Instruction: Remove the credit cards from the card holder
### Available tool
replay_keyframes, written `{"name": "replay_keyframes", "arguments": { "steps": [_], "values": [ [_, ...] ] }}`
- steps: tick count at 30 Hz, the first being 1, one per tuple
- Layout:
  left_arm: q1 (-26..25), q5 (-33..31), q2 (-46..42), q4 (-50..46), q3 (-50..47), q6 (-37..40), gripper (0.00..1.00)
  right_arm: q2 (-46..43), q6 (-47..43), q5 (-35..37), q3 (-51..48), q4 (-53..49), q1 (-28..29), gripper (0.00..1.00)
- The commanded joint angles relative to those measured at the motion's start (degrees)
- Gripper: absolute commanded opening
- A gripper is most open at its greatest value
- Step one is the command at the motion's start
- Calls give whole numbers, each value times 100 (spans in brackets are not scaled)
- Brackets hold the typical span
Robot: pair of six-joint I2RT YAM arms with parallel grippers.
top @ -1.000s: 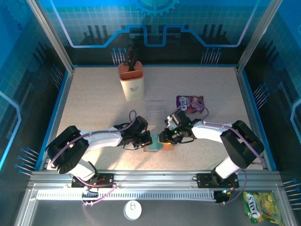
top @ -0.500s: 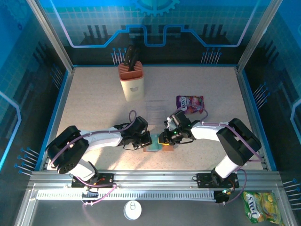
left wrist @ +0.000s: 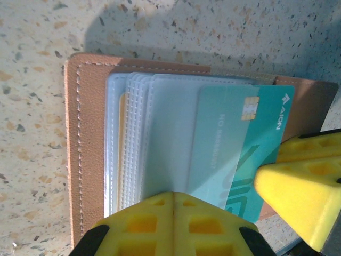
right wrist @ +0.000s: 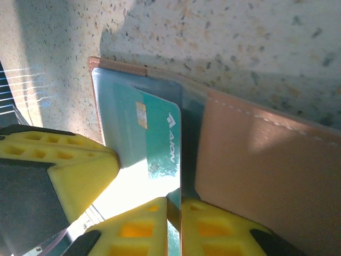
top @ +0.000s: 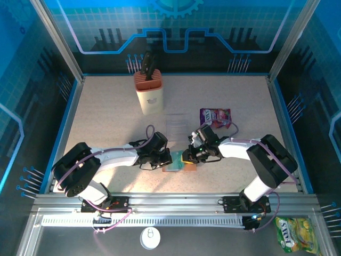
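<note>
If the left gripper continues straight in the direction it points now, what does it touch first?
Most likely the teal card and the open card holder under it: the left gripper points down at them, fingertips at the card's near edge. How far above them it is, I cannot tell.

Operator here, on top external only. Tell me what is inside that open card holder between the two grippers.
Observer: The left wrist view shows a teal credit card sticking partway out of a stack of clear sleeves in the brown card holder.
Operator: Report how the right gripper stands on that card.
Observer: In the right wrist view, the right gripper has its yellow fingers on either side of the card's near corner. I cannot tell whether it is actually pinching the card.
</note>
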Motion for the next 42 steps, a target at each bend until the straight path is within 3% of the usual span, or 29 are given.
{"name": "replay_keyframes", "arguments": {
  "steps": [1, 11, 22, 28, 33, 37, 42],
  "values": [
    [-38, -183, -55, -235, -146, -94, 2, -225, -211, 25, -129, -284, -152, 11],
    [-35, -278, -237, -219, -169, -123, 4, -875, -683, 213, 0, -1031, -269, 6],
    [-25, -652, -1003, 41, -259, -8, 7, -1376, -1488, 675, 806, -2337, -269, 3],
    [-22, -1288, -1742, -10, -573, -24, 8, -1272, -2826, 881, 1491, -2983, -277, 0],
    [-17, -1824, -2493, -146, -945, -170, 15, -684, -4425, 993, 2416, -4030, -278, 0],
    [-12, -1982, -2772, -260, -1094, -277, 18, -290, -5274, 1373, 3059, -4421, -294, 0],
    [-7, -1851, -3046, -141, -1418, -455, 18, 271, -6507, 1253, 3809, -4583, -317, 0]
  ]
}}
